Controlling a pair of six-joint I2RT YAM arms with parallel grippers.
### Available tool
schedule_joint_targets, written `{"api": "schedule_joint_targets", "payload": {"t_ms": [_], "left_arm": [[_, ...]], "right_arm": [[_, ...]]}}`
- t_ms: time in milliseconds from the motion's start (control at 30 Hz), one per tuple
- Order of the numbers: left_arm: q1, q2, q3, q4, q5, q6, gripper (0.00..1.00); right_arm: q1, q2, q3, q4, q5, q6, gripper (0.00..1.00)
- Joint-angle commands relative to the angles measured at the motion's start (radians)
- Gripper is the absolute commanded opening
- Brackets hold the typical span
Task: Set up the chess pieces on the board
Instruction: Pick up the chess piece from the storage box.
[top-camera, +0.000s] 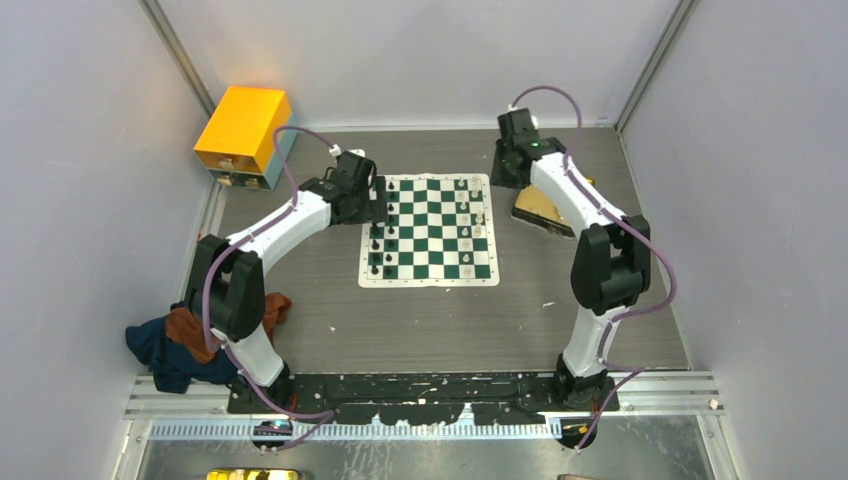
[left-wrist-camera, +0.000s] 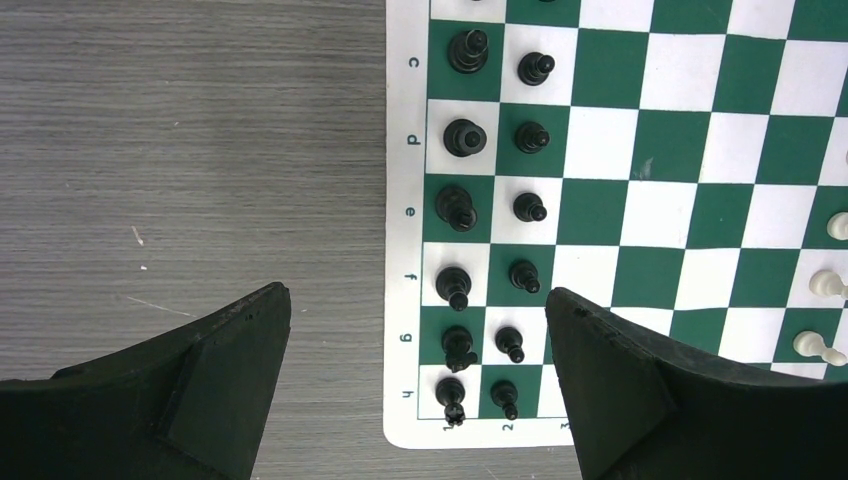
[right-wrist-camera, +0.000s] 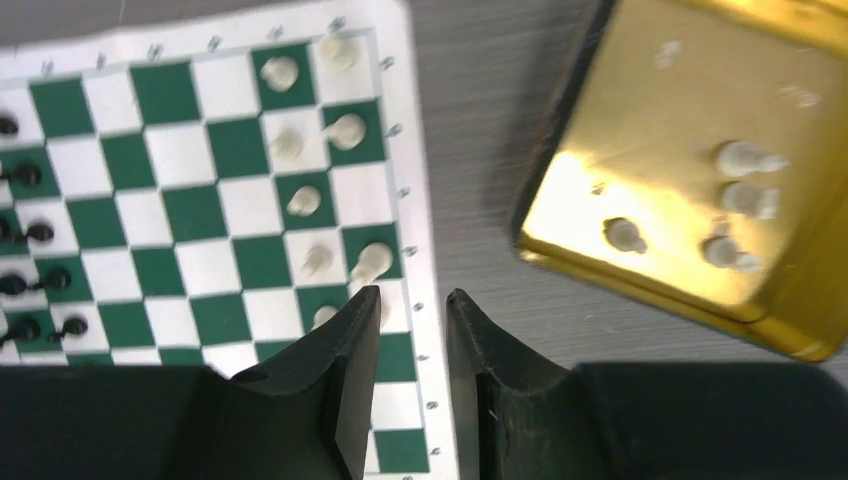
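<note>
Board, top view: the board (top-camera: 430, 235) lies flat mid-table between the arms, with black chessmen along its left side and white ones along its right.
Grippers, top view: left gripper (top-camera: 377, 205) is at the board's left edge. Right gripper (top-camera: 512, 170) is by the far right corner, near the yellow tray (top-camera: 540, 212). Jaw state is unreadable here.
Left wrist: jaws spread wide and empty above black pieces (left-wrist-camera: 463, 205) standing in two columns.
Right wrist: jaws narrowly parted, nothing between them. Only this view shows white pieces (right-wrist-camera: 745, 158) lying loose in the tray.
Handling: the chessmen look light, rigid, slick and easily toppled. Pinch low across the body.
</note>
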Motion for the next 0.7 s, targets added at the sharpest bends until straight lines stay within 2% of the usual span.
{"api": "schedule_joint_targets", "payload": {"t_ms": [0, 267, 667], "left_arm": [[-0.003, -0.036, -0.001, 0.032, -0.019, -0.008, 0.99], [-0.003, -0.024, 0.008, 0.027, -0.02, -0.006, 0.99], [-0.003, 0.009, 0.037, 0.017, -0.025, 0.002, 0.99]], "right_arm": [[-0.112, -0.043, 0.056, -0.002, 0.075, 0.04, 0.37], [-0.255, 0.01, 0.062, 0.006, 0.098, 0.049, 0.4], [-0.352, 0.112, 0.061, 0.03, 0.068, 0.061, 0.43]]}}
